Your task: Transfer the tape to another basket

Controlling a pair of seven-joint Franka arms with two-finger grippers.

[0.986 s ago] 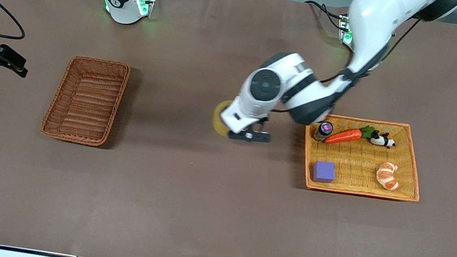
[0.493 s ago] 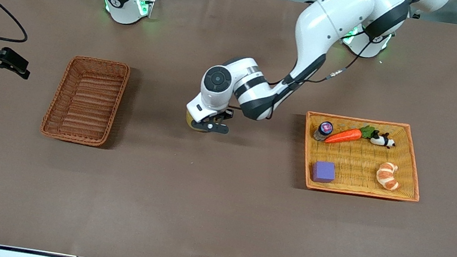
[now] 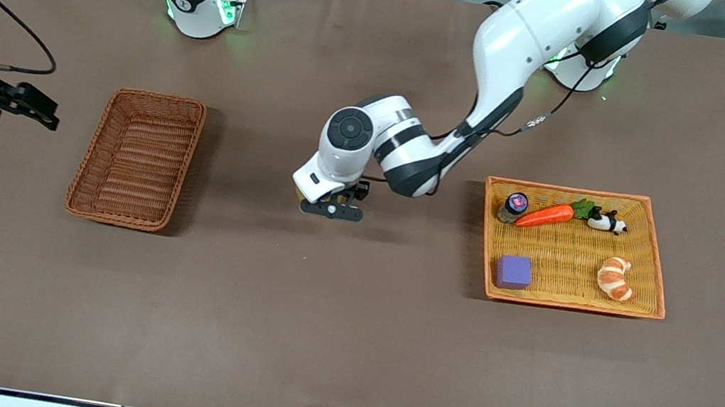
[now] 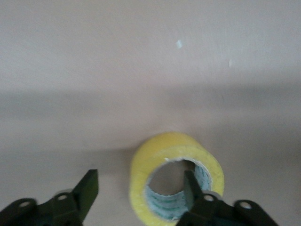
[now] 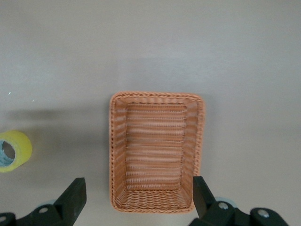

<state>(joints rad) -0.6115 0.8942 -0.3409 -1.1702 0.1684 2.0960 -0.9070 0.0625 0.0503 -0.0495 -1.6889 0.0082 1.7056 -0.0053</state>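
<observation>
no legible text on anything

1 tape, 1 basket, 1 yellow tray with 1 purple cube, 1 croissant, 1 carrot, 1 panda toy, 1 small jar; 2 end effectors: left, right

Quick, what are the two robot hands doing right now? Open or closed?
Left gripper: open, jaws above the translucent yellowish tape roll it just let go.
Right gripper: open, holding nothing, up near the reddish-brown wicker basket.
</observation>
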